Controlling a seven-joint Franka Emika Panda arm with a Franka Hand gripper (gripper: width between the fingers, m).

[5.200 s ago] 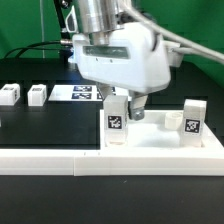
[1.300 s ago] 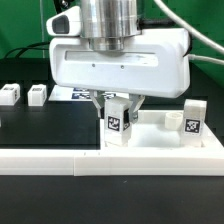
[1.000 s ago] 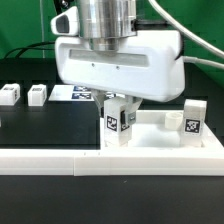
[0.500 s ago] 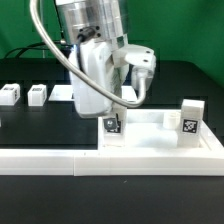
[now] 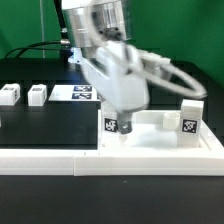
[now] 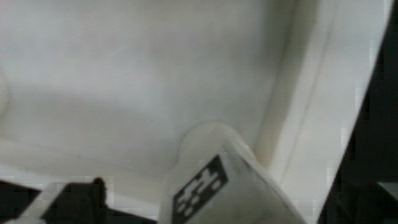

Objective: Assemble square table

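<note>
Where blurred arm hangs low, claw (image 5: 119, 110) sits just beside leg (image 5: 112, 128). Leg stands upright at slab (image 5: 160, 141) corner, on exterior view's left. Claw is wide, not holding leg. Wrist view: dark finger (image 6: 80, 200) beside tagged leg (image 6: 214, 188). Second leg (image 5: 191, 118) upright at other corner. Loose leg (image 5: 37, 93) and last leg (image 5: 10, 94) lie well apart from slab on black surface (image 5: 55, 125).
</note>
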